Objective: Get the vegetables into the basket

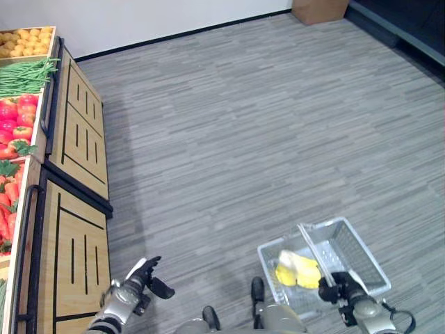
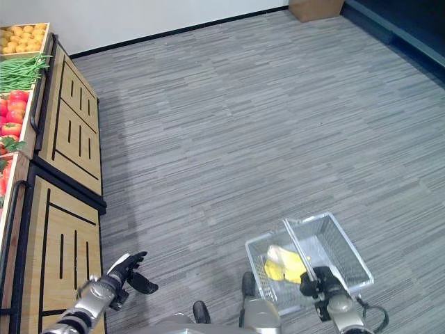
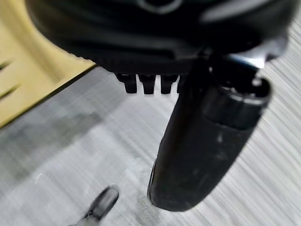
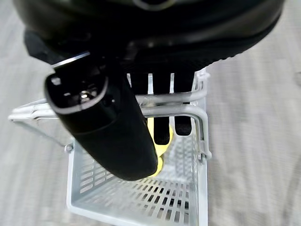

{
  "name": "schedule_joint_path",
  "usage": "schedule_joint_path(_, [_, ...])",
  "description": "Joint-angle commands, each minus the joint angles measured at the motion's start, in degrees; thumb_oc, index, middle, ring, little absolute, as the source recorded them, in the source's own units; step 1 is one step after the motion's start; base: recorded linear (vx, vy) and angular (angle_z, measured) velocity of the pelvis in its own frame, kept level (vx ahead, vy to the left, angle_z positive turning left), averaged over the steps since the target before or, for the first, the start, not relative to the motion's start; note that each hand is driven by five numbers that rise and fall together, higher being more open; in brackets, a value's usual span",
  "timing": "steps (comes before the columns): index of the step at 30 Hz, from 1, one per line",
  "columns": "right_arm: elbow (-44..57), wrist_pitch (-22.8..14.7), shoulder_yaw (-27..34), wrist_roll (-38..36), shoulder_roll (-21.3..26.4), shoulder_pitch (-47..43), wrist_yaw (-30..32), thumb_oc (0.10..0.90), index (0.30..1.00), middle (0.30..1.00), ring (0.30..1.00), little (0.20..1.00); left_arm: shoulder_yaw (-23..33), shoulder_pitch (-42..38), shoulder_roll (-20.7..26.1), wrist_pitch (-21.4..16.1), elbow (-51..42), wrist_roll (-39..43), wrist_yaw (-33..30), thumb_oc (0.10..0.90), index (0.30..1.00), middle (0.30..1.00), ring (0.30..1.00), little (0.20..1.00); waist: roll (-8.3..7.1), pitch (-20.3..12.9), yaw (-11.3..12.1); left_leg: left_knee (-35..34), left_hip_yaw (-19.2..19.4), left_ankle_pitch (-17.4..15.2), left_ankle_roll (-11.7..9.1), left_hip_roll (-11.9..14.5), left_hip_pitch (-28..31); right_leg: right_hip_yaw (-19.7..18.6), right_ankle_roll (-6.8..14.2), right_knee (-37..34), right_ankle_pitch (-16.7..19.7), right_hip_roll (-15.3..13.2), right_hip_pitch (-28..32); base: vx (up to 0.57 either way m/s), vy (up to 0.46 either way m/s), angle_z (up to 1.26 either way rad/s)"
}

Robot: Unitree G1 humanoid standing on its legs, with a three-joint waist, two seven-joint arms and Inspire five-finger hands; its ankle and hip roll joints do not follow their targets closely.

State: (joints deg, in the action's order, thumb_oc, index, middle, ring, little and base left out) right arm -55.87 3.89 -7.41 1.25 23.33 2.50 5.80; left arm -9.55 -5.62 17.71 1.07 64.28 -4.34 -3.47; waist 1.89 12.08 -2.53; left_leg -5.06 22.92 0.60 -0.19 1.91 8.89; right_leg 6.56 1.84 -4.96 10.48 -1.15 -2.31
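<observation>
My right robot hand [image 1: 338, 287] has its fingers curled round the handle [image 4: 175, 111] of the wire basket [image 1: 361, 259], which hangs over the floor [image 1: 243, 125] with a yellow vegetable [image 1: 297, 271] already lying inside. My left robot hand [image 1: 142, 277] is empty, fingers relaxed, just beside the wooden front of the produce stand [image 1: 76, 229]. The tomatoes [image 1: 17, 118], green beans [image 1: 24, 75] and carrots [image 1: 7, 198] sit in its bins on its top, right up to the front edge nearest me. The risk I see: the basket could swing and tip as I turn (its load sits to one side), or my left hand could knock the stand's front while rising to the bins.
</observation>
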Motion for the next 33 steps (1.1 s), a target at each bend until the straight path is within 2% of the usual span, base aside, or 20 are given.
schedule_joint_path(1, [-3.73, -4.67, -0.81, -2.8, -1.24, -4.07, 3.53, 0.4, 0.3, 0.3, 0.3, 0.3, 1.48, -2.68, -0.02, -1.23, 2.37, 5.61, -6.37, 0.9, 1.0, 1.0, 1.0, 1.0, -1.92, -2.04, 0.59, 0.06, -1.75, -5.07, 0.22, -0.54, 0.92, 1.22, 5.04, 4.71, -9.19, -5.46, 1.64, 0.0, 0.0, 0.0])
schedule_joint_path(4, [-9.58, -4.63, -1.36, -3.32, -3.24, -4.03, 4.08, 0.4, 0.3, 0.3, 0.3, 0.3, 2.3, -1.95, -2.35, -1.38, 4.24, 8.15, -7.88, 0.9, 1.0, 1.0, 1.0, 1.0, -1.98, -1.93, 0.82, 0.06, -1.89, -5.15, 0.29, -0.52, 1.16, 1.2, 4.92, 4.75, -9.29, -5.41, 1.86, 0.01, -0.001, 0.0])
schedule_joint_path(11, [-16.81, -4.29, -0.3, -5.14, -5.42, -3.02, 4.13, 0.4, 0.3, 0.3, 0.3, 0.3, 0.13, -0.72, -4.51, -1.31, 6.35, 6.41, -7.29, 0.9, 1.0, 1.0, 1.0, 1.0, -1.65, -2.15, 0.93, 0.06, -2.32, -5.21, 0.35, -0.67, 1.23, 1.39, 4.82, 4.58, -9.44, -5.42, 2.28, 0.0, 0.0, 0.0])
schedule_joint_path(24, [-18.18, -3.17, -0.56, -5.17, -5.74, -3.13, 2.41, 0.4, 0.3, 0.3, 0.3, 0.3, 2.66, -0.31, -4.16, -0.77, 8.56, 10.27, -4.16, 0.9, 1.0, 1.0, 1.0, 1.0, -1.61, -2.27, 1.05, 0.06, -3.19, -5.59, 0.91, -1.21, 0.75, 2.01, 5.25, 5.93, -9.6, -6.14, 1.79, 0.01, 0.038, 0.02])
schedule_joint_path(28, [-17.69, -2.98, -0.55, -5.12, -5.58, -3.1, 1.97, 0.4, 0.3, 0.3, 0.3, 0.3, 2.28, 0.03, -3.69, -0.81, 8.12, 9.33, -3.86, 0.9, 1.0, 1.0, 1.0, 1.0, -1.8, -2.0, 1.41, 0.21, -3.52, -6.4, 1.98, -2.25, 0.94, 1.18, 5.9, 7.67, -10.03, -7.01, 1.23, 0.06, 0.155, 0.03])
schedule_joint_path(29, [-17.64, -2.85, -0.45, -4.96, -5.28, -3.36, 1.93, 0.4, 0.3, 0.3, 0.3, 0.3, 1.72, 0.22, -3.55, -0.8, 7.66, 8.96, -3.63, 0.9, 1.0, 1.0, 1.0, 1.0, -2.06, -1.34, 1.42, 3.52, -3.92, -8.01, 2.6, -2.62, -0.39, 0.63, 6.08, 9.01, -10.33, -7.68, 0.73, 0.07, 0.224, 0.05])
schedule_joint_path(33, [-17.46, -2.76, -0.19, -5.36, -5.04, -3.55, 1.77, 0.4, 0.3, 0.3, 0.3, 0.3, 0.97, -0.1, -3.19, -0.94, 6.55, 8.36, -3.54, 0.9, 1.0, 1.0, 1.0, 1.0, -2.31, -0.36, 1.68, 7.27, -4.06, -9.78, 3.32, -3.02, -2.68, -0.35, 6.38, 11.17, -10.14, -8.34, -0.77, 0.02, 0.158, 0.0])
